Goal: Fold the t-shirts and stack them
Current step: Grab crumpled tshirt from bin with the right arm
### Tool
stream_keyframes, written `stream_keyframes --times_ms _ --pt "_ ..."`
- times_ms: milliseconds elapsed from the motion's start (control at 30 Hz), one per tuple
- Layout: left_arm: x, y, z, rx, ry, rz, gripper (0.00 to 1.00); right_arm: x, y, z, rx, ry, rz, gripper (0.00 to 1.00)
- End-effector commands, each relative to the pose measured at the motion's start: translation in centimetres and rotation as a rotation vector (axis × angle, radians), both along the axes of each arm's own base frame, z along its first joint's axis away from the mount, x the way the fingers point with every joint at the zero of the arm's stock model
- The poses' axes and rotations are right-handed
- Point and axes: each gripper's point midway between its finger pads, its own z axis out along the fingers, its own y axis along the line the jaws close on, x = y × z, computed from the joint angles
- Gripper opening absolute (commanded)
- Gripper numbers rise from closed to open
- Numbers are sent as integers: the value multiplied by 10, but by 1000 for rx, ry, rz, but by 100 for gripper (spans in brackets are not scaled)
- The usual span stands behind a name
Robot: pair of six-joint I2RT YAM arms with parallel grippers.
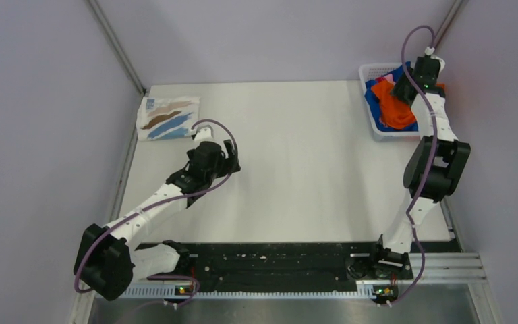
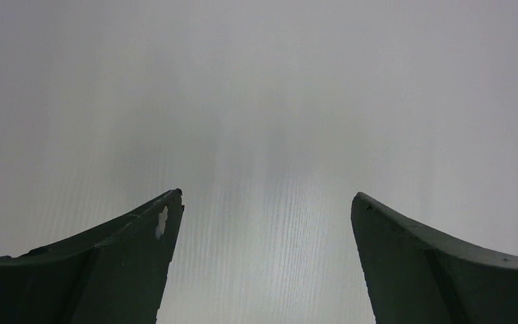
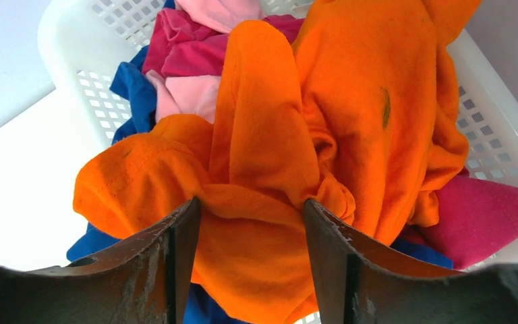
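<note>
**Right end effector poised on the orange t-shirt in the basket.**
From above, the folded white streaked t-shirt lay flat on the worktop just beyond the left end effector. The left wrist view showed that one wide open and holding nothing. The right wrist view showed the jaws partly apart, astride a raised fold of the orange t-shirt heaped over the other t-shirts. I judged it not yet pinched. The cloth looked light and limp, and that bunched ridge between the jaws seemed the best hold.
</note>
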Motion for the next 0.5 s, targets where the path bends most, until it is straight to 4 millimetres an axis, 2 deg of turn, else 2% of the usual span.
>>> stream_keyframes --times_ms 0,100,333,467 --pt "10 -4 24 -22 -63 1 99 1 -4 -6 -2 16 -16 55" --pt "10 -4 25 -23 -63 0 99 2 -2 -14 12 29 -11 51" --pt "9 -5 25 -34 -64 -4 99 -2 6 -35 55 64 8 49" --pt "9 -8 23 -40 -58 -16 99 -6 10 -46 71 86 18 37"
